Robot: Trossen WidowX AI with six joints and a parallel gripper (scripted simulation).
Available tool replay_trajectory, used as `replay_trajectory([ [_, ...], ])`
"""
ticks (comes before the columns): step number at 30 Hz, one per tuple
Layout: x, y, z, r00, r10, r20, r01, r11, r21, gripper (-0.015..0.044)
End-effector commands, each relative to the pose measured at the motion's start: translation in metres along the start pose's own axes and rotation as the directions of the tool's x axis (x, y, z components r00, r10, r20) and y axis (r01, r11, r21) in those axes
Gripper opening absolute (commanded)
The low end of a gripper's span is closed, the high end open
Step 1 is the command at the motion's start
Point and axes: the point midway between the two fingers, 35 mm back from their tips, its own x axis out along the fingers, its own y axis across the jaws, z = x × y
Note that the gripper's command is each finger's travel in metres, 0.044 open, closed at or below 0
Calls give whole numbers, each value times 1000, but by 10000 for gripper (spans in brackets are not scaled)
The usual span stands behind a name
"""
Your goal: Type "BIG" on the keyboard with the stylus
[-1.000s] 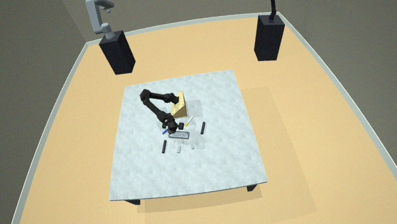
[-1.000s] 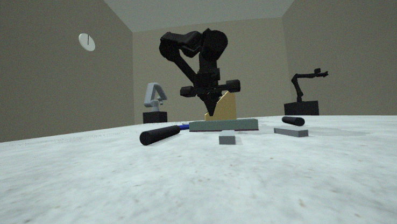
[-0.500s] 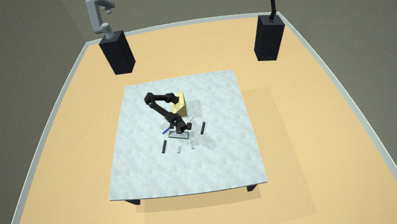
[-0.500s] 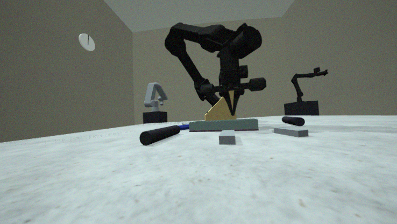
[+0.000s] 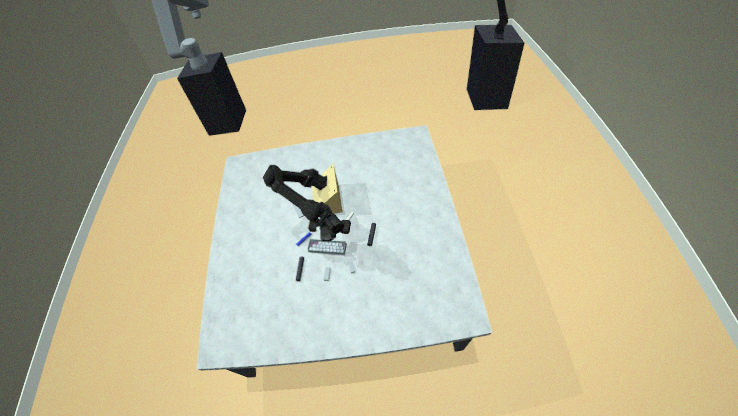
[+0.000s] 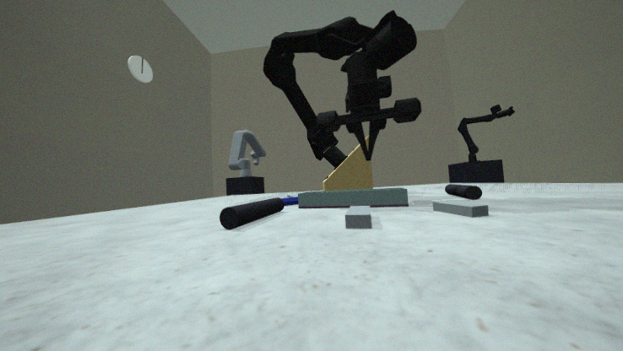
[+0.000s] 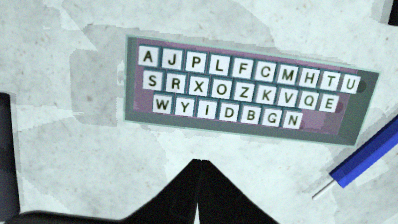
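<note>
The grey-green keyboard [image 5: 327,247] [image 6: 352,197] [image 7: 358,112] lies flat on the marble desk, its white letter keys clear in the wrist view. The blue stylus [image 5: 303,238] [image 6: 289,200] [image 7: 367,150] with a white tip lies on the desk just off one end of the keyboard, apart from the fingers. My gripper [image 5: 326,236] [image 6: 367,159] [image 7: 199,167] is shut with nothing between the fingers. It hangs above the desk beside the keyboard's long edge, on the side of the W, Y, I, D row.
Two black cylinders [image 5: 299,268] [image 5: 371,234] [image 6: 251,213] [image 6: 463,191] and two small grey blocks [image 5: 326,273] [image 6: 358,216] [image 6: 460,207] lie around the keyboard. A tan wedge [image 5: 330,191] [image 6: 351,172] stands behind it by the arm's base. A pale stick [image 5: 350,214] lies near the wedge.
</note>
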Motion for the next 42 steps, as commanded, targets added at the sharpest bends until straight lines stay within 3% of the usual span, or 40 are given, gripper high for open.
replay_trajectory([
  [1,-19,-1,1,1000,5,3,-5,1000,8,0],
  [8,-13,1,2,1000,5,7,-5,1000,7,0],
  [12,-12,0,2,1000,3,6,-3,1000,5,105],
  [16,-12,0,2,1000,3,6,-3,1000,5,0],
  [27,-12,0,2,1000,3,6,-3,1000,5,0],
  [30,-12,-1,2,1000,4,3,-4,1000,-8,79],
  [33,-8,-13,5,999,16,-40,-24,980,-200,150],
  [37,-2,-36,9,993,41,-110,-91,860,-502,150],
  [42,5,-63,10,978,88,-188,-203,600,-774,150],
])
